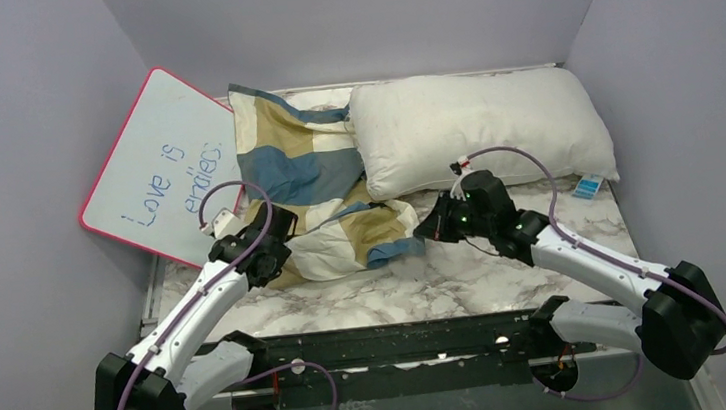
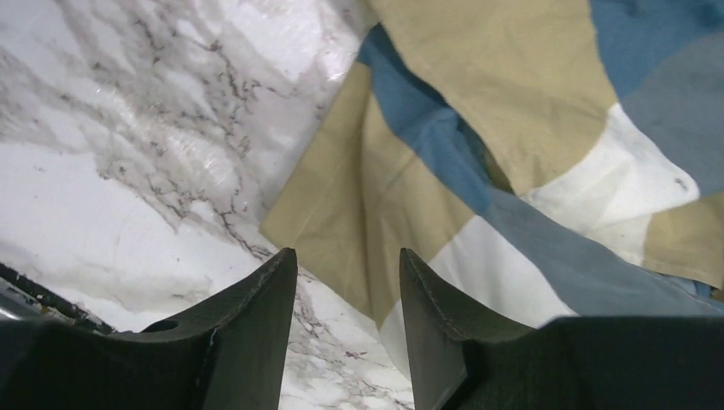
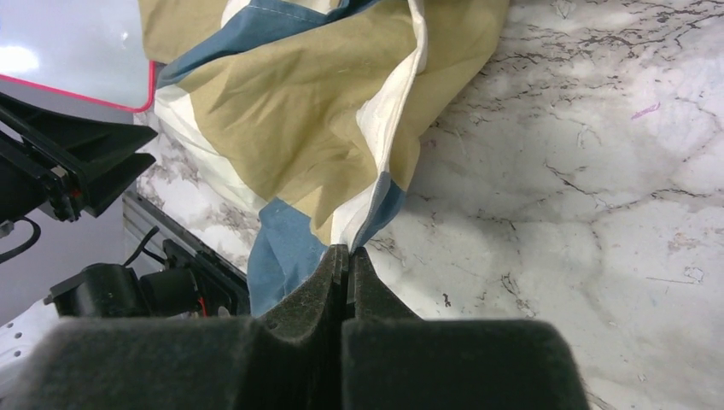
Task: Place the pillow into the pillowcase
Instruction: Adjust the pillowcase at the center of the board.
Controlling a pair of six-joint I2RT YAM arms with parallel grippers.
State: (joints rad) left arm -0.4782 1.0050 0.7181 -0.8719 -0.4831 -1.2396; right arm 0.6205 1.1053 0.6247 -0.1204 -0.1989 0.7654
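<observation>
Two grippers work near edge of pillowcase (image 1: 308, 175): right gripper (image 3: 346, 258) pinches hem tight; left gripper (image 2: 348, 266) hovers over fabric, jaws apart, likely to spread an opening for pillow (image 1: 477, 129).

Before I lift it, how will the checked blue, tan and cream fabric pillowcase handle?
Probably floppy: the pillowcase lies crumpled in folds, so it should sag from one pinch. Likely light, being thin cloth; it may slide over the smooth marble tabletop.
</observation>
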